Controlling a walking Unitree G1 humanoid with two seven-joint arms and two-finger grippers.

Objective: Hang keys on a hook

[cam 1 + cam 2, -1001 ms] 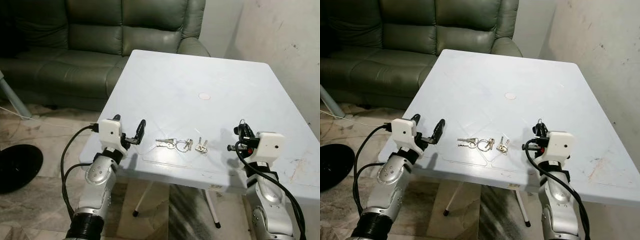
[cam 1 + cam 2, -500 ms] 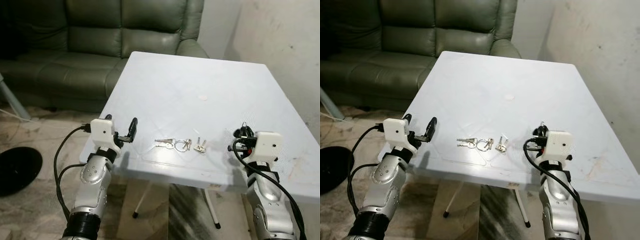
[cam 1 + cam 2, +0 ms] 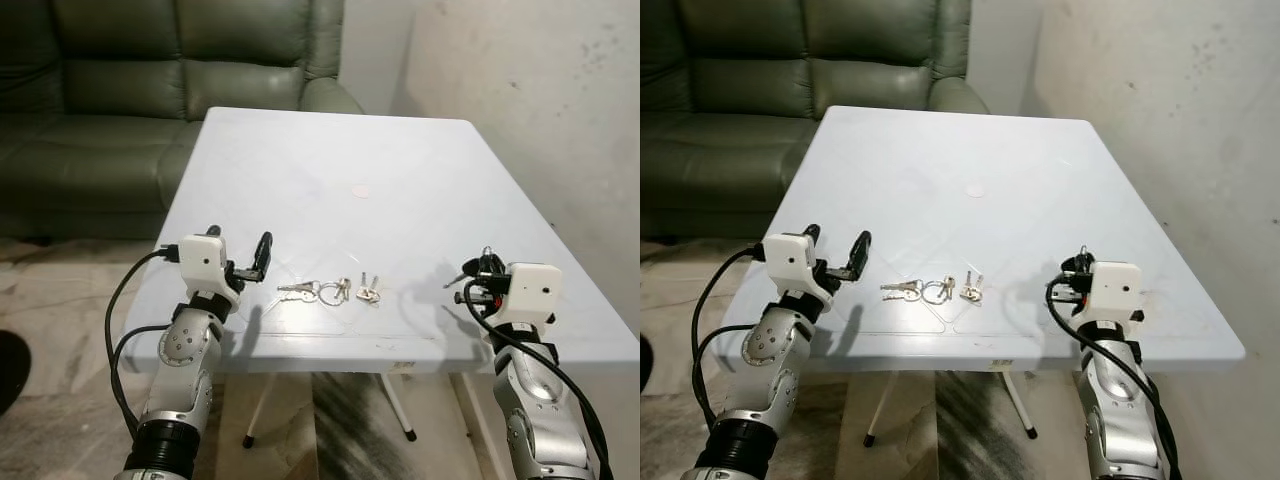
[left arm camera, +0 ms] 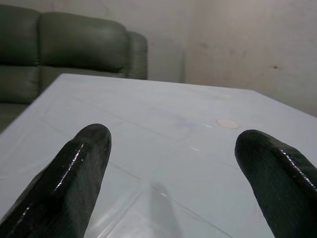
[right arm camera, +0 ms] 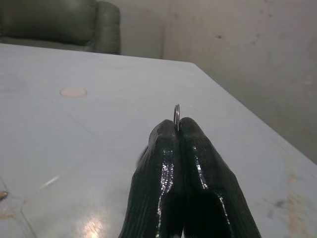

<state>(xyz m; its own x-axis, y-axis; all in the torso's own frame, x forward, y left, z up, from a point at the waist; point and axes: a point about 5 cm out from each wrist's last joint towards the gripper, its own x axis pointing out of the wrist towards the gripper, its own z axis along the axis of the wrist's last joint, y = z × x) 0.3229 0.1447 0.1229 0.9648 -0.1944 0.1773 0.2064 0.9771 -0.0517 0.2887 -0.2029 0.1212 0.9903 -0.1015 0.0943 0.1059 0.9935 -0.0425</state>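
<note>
A bunch of silver keys [image 3: 332,291] on rings lies flat near the front edge of the white table [image 3: 330,160], also seen as the keys [image 3: 931,290]. To their left my left gripper [image 3: 238,240] hovers just over the table's front left corner, open, nothing between its fingers [image 4: 84,163]. At the front right my right gripper [image 3: 483,262] is shut, and a thin metal ring [image 5: 177,111] pokes up from between its fingertips [image 5: 166,136]. That gripper sits well to the right of the keys, apart from them.
A green leather sofa [image 3: 150,80] stands behind and left of the table. A pale wall [image 3: 540,90] runs close along the table's right side. A small round white mark [image 3: 359,190] lies mid-table. Tiled floor shows under the front edge.
The whole picture has shifted: the camera swung right, bringing more wall into view. The keys lie where they were. Both grippers keep their states and rough places.
</note>
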